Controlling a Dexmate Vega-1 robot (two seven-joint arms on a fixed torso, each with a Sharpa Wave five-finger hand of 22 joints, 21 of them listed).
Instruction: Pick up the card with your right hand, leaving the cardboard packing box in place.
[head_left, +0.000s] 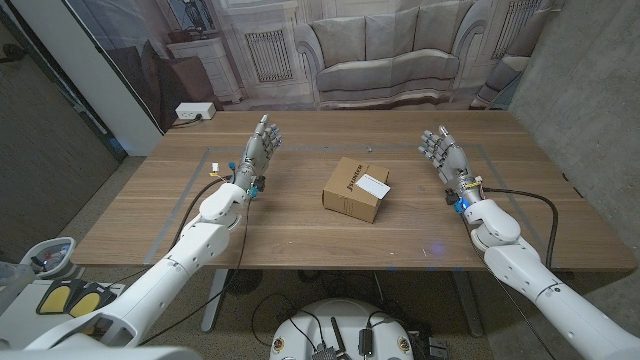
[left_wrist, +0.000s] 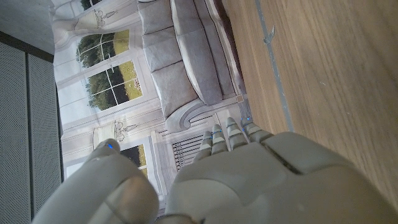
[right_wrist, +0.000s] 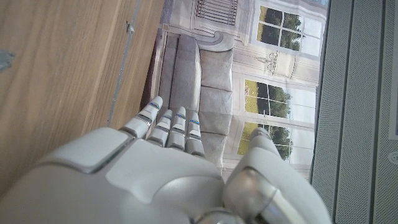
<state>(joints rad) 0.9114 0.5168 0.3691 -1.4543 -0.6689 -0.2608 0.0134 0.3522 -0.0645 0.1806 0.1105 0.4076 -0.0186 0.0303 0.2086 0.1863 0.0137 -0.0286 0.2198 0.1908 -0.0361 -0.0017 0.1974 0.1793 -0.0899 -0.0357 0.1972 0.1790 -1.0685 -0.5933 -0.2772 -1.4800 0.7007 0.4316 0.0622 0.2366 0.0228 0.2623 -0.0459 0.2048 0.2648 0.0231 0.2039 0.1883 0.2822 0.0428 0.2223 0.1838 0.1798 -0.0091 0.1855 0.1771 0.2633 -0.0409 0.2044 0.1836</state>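
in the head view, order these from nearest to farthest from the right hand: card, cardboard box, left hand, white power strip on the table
1. card, lying on top of the box, toward the right hand.
2. cardboard box, mid-table; practically tied with the card, since the card sits on it.
3. left hand, across the table on the robot's left.
4. white power strip, on the table's far left corner.

White card (head_left: 372, 183) on brown cardboard box (head_left: 352, 196); grey hands (head_left: 260, 145); wood-grain table (head_left: 300, 230)

**A Room With a Picture Wall**

Behind the wooden table (head_left: 300, 240) hangs a big printed backdrop (head_left: 330, 50). It shows a pale sofa (head_left: 400, 55), windows (right_wrist: 273, 99) with green trees, and a radiator (head_left: 262, 55). Grey walls (head_left: 590, 80) stand around.
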